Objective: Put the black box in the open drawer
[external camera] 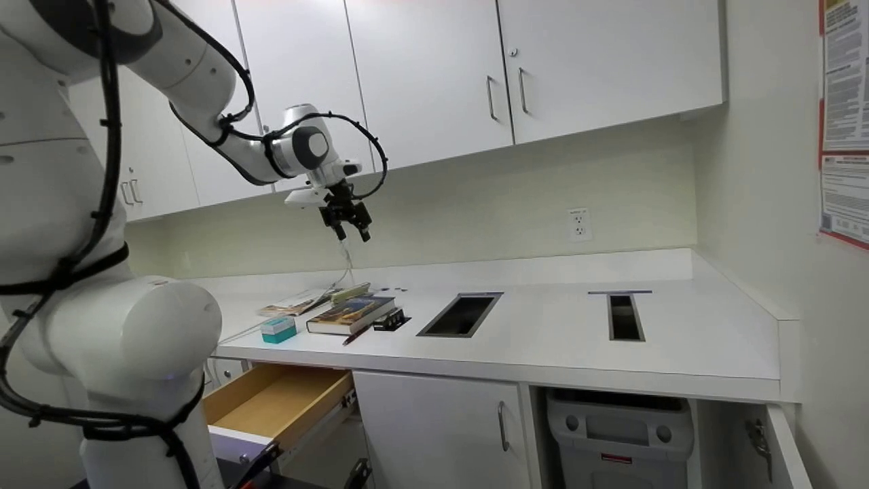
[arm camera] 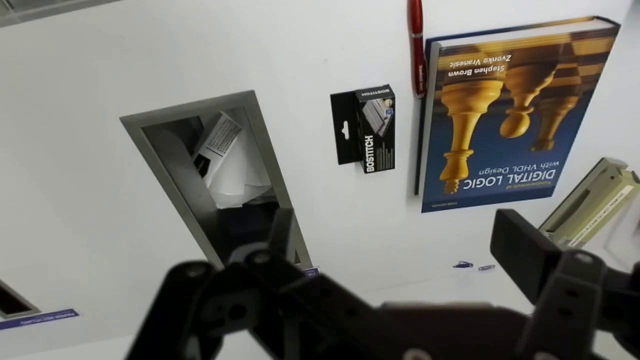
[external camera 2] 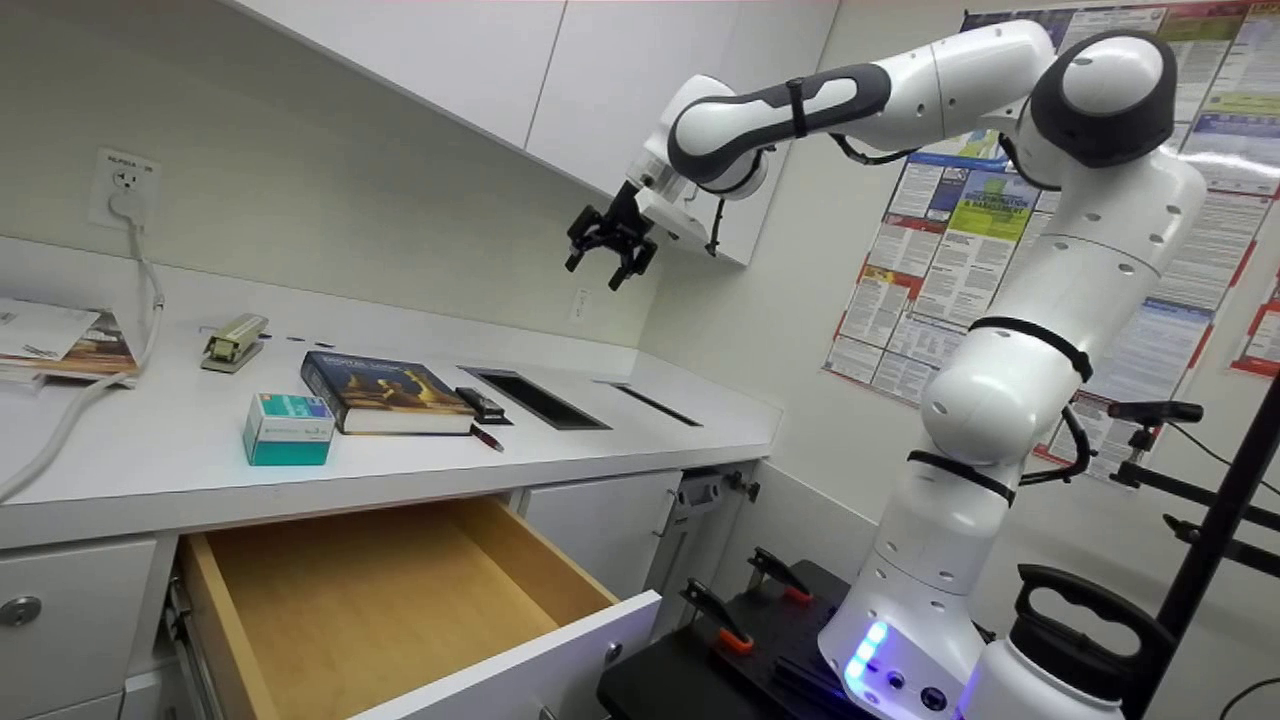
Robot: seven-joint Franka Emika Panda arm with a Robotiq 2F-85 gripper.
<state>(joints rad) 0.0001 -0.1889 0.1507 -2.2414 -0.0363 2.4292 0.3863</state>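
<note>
The black box (arm camera: 377,135), lettered BOSTITCH in the wrist view, lies flat on the white counter (external camera: 719,333) between the front and back edges, its hanging tab (arm camera: 347,107) turned toward the larger opening (arm camera: 265,145), the nearer of 2 framed openings in the surface. The smaller opening (external camera: 624,318) sits farther along, closer to the back corner at that end. On the box's other side are a red pen (arm camera: 417,50), reaching nearer the front edge, and a thick book (arm camera: 500,125) titled Digital Logic; both are apart from the box. In both exterior views the gripper (external camera: 353,236) hangs high over the counter, well apart from the box, and in the wrist view its 2 fingers (arm camera: 522,255) are spread wide. Below the front edge the open drawer (external camera 2: 380,590) stands pulled out, showing tan wooden sides and bottom. On the counter over the drawer, close to the front edge, rests a teal and white carton (external camera 2: 290,430). An olive stapler (external camera 2: 235,340) stands nearer the back edge, past the book, and beyond it papers (external camera 2: 45,335) lie in a pile with a white cable (external camera 2: 58,430) passing them toward the front edge.
</note>
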